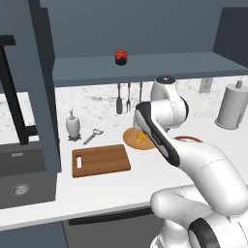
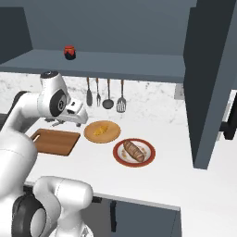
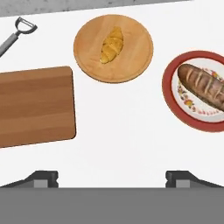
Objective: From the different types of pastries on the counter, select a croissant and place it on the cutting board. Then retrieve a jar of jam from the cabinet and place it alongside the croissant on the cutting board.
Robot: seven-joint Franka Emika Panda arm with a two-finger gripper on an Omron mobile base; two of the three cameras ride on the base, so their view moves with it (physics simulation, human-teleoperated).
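The small golden croissant [image 3: 112, 44] lies on a round tan plate [image 3: 135, 65]; it also shows on the counter as the croissant [image 2: 101, 129]. To its right a longer brown pastry [image 3: 203, 85] rests on a red-rimmed plate [image 3: 168, 89]. The wooden cutting board [image 3: 35, 105] lies bare to the left of the round plate, seen too as the board [image 1: 100, 160]. My gripper [image 3: 112, 179] hovers open above the white counter [image 3: 122, 140], in front of both plates, holding nothing. The red jar of jam [image 1: 121, 57] stands on the dark cabinet shelf [image 1: 160, 65] above.
A metal peeler [image 3: 15, 35] lies beyond the board, near a white dispenser [image 1: 72, 125]. Utensils [image 2: 104, 95] hang on the back wall. A paper towel roll [image 1: 234, 106] stands at the right, a sink [image 1: 19, 179] at the left. A dark cabinet side [image 2: 210, 83] drops at the right.
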